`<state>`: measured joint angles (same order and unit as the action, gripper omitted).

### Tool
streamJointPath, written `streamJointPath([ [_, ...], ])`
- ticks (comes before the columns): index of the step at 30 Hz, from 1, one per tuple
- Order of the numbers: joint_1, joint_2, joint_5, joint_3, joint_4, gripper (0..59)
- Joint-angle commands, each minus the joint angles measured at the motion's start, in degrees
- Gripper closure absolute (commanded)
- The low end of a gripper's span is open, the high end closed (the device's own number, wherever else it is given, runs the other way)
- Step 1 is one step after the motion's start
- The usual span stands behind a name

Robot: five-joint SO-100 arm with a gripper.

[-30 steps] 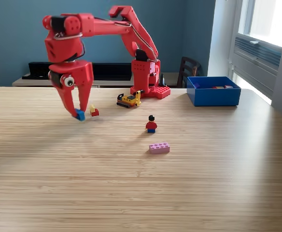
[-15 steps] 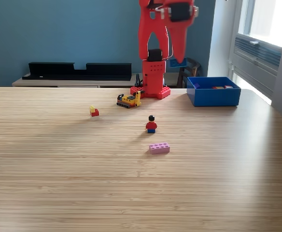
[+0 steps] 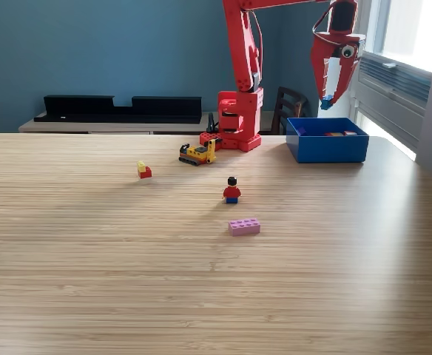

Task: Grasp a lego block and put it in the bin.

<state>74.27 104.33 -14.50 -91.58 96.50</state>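
Note:
The red arm reaches to the exterior view's right, its gripper [image 3: 327,97] hanging above the blue bin [image 3: 327,146]. A small blue lego block [image 3: 325,102] is pinched at the fingertips, a short way over the bin's open top. Inside the bin a few small blocks [image 3: 337,134] show. On the table lie a pink lego block [image 3: 244,226], a red and yellow block [image 3: 143,171], a small figure [image 3: 231,191] and a yellow toy vehicle [image 3: 198,153].
The arm's red base [image 3: 237,122] stands at the table's far edge beside the yellow vehicle. A dark chair [image 3: 288,108] is behind the bin. A black shelf [image 3: 120,108] runs along the blue wall. A window is at the right.
The arm has swung from the exterior view's left, over its base, to the right, carrying the blue block from near the table up above the bin.

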Motion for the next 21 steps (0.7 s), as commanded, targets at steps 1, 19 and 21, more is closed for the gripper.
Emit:
streamJointPath([
  [1, 2.2, 3.0, 0.6, 0.8, 0.4, 58.6],
  [19, 3.1, -19.7, 5.6, 11.4, 0.5, 41.8],
  [21, 2.6, -19.9, 6.2, 12.7, 0.8, 36.6],
])
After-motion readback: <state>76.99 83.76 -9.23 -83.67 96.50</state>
